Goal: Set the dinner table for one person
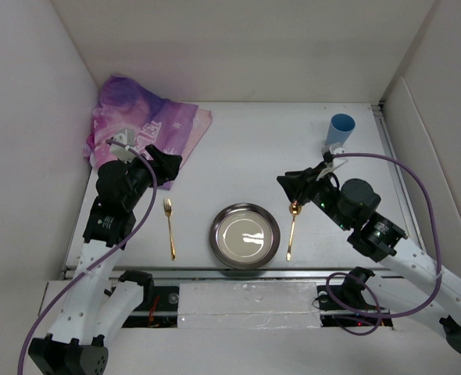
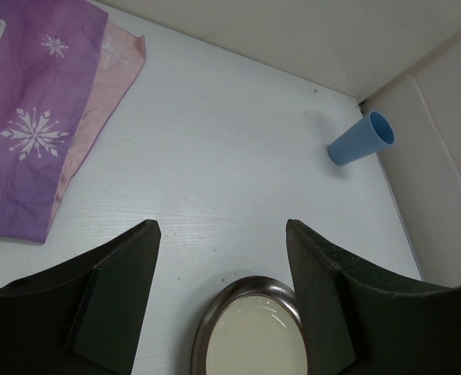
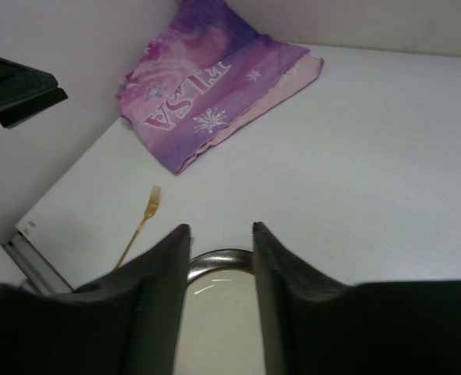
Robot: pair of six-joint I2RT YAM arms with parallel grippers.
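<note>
One round shiny metal plate (image 1: 244, 234) between thin gold fork (image 1: 170, 230) and gold spoon (image 1: 291, 233). Left claw (image 2: 221, 230) wide apart; right claw (image 3: 220, 230) apart too.

One each: plate (image 1: 217, 234), fork (image 1: 169, 226), spoon (image 1: 291, 230), cup (image 1: 341, 129), cloth (image 1: 144, 129)

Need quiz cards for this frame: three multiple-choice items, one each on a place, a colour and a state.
1. Where does the fork lie?
A. left of the plate
B. on the plate
C. on the cloth

2. What colour is the cup?
A. red
B. blue
C. green

3. The left gripper is:
A. shut on the fork
B. shut on the spoon
C. open, holding nothing

Key:
1 A: the top view shows it on the table left of the plate.
2 B: it is plainly blue.
3 C: its wrist view shows the jaws wide apart with nothing between them.
</note>
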